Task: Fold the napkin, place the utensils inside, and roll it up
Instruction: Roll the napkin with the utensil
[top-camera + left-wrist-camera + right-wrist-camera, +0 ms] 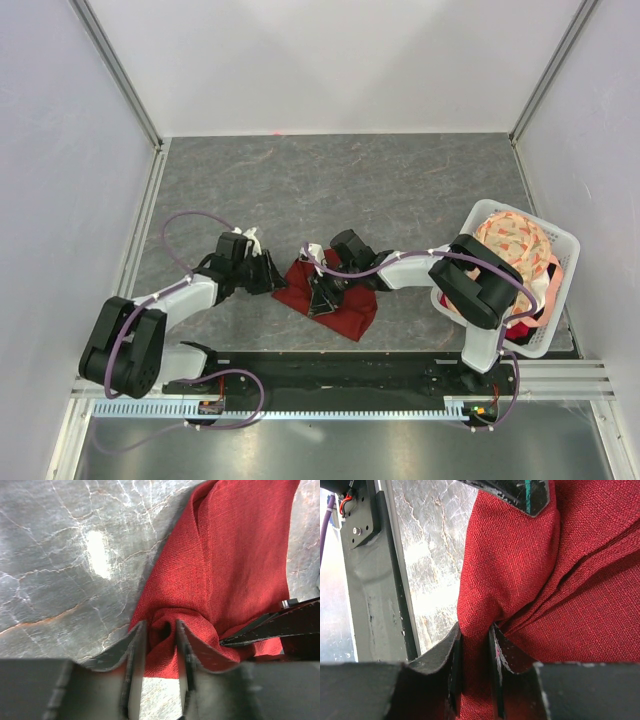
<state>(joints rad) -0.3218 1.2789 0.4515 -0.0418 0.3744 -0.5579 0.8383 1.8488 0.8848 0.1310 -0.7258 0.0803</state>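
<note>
The dark red napkin (pixel 345 305) lies crumpled on the grey table, near the front middle. My left gripper (pixel 277 275) is at its left edge and is closing on a bunched fold of the cloth (pixel 225 555), which sits between the fingers (pixel 136 647). My right gripper (pixel 322 292) is on top of the napkin's middle and is shut on another fold (pixel 520 570), with cloth filling the gap between its fingers (pixel 496 650). Each gripper's finger shows in the other wrist view. The spoon is not in view.
A white basket (pixel 563 243) at the right edge holds the peach-and-cream floral cloth (pixel 512 240). A black rail (pixel 330 372) runs along the table's front edge, close to the napkin, and shows in the right wrist view (pixel 370 590). Walls close in the left, back and right.
</note>
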